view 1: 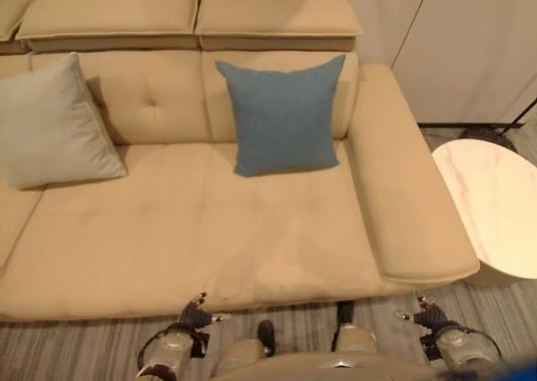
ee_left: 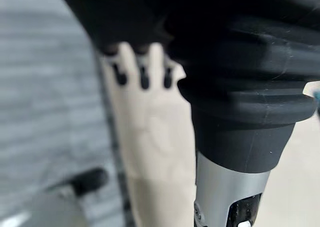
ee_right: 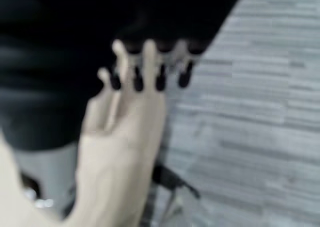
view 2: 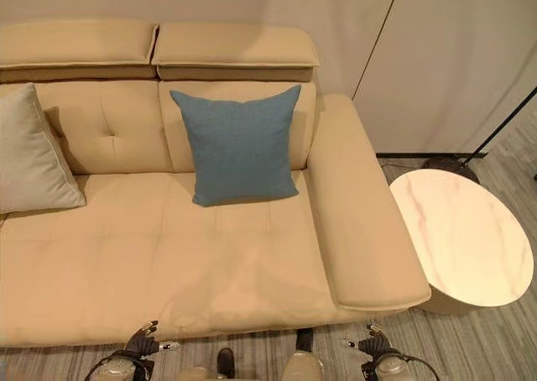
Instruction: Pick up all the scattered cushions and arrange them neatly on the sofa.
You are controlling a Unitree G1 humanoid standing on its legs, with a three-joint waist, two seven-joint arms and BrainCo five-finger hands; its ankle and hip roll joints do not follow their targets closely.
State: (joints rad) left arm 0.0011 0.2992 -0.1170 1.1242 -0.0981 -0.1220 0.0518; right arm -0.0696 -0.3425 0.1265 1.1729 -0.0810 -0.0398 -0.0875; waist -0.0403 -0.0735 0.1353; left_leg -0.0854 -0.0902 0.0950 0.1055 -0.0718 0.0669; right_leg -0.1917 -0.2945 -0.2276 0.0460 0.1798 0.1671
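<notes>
Fingers first: on the left hand (view 1: 199,312) they hang loose with dark tips showing and nothing between them, and the right hand (view 1: 428,312) looks the same, relaxed and empty, both low at the near edge of the sofa (view 1: 210,238). The wrist views agree, showing short rows of dark-tipped fingers (ee_left: 144,76) against pale upholstery and striped floor.

The task's things are already up on the seat. The blue cushion (view 1: 284,112) stands upright against the backrest right of centre, leaning slightly, its lower edge resting on the seat. The pale grey cushion (view 1: 52,122) sits at the far left, tilted, one corner pointing up toward the backrest. The two are well apart, with bare seat between them. No cushion lies on the visible floor.

Judging from this, collecting seems finished or nearly so, and what remains is tidying. To do that well, the grey cushion would be worth squaring up so it stands like the blue one, gripped by its top edge rather than pushed, since the soft filling will fold under a flat press.

The seat is broad, smooth, cream-coloured and lightly creased near the front. A wide armrest (view 1: 403,180) closes the right side. Beyond it stands a round marble-topped side table (view 2: 461,238) on a grey striped floor (view 2: 495,347), with pale wall panels (view 2: 453,62) behind.
</notes>
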